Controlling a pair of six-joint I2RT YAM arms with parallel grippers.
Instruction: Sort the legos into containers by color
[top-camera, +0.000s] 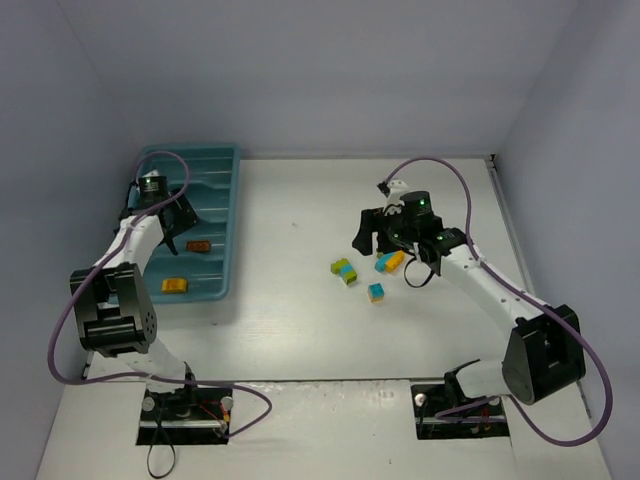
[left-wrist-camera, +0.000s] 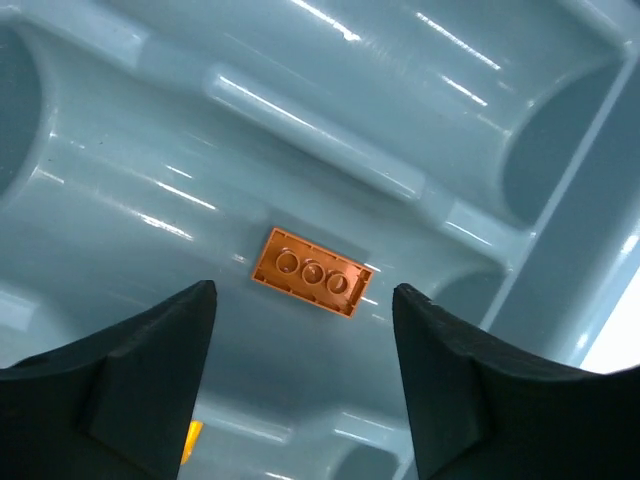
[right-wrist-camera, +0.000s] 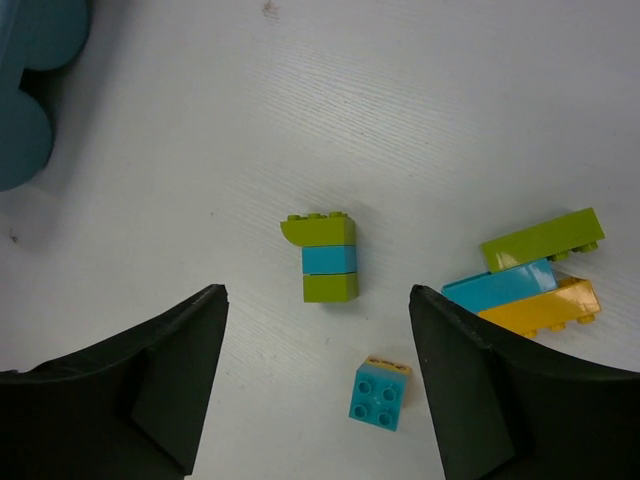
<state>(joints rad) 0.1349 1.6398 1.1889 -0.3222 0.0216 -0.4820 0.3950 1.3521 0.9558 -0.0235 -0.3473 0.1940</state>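
Note:
The teal tray (top-camera: 207, 172) lies at the far left with its long containers side by side. An orange lego (left-wrist-camera: 311, 285) rests studs-down on a compartment floor (left-wrist-camera: 200, 150), and my left gripper (left-wrist-camera: 303, 295) hovers open just above it, holding nothing. A second orange-yellow lego (top-camera: 175, 285) sits nearer in the tray. On the table lie a green-cyan-green stack (right-wrist-camera: 328, 258), a cyan brick on a yellow one (right-wrist-camera: 380, 393), and a green, cyan and yellow cluster (right-wrist-camera: 535, 280). My right gripper (right-wrist-camera: 318, 292) hangs open over them, empty.
A corner of the tray (right-wrist-camera: 30, 90) shows at the upper left of the right wrist view. Grey walls close in the table (top-camera: 300, 340) on the left, back and right. Both arm bases sit at the near edge.

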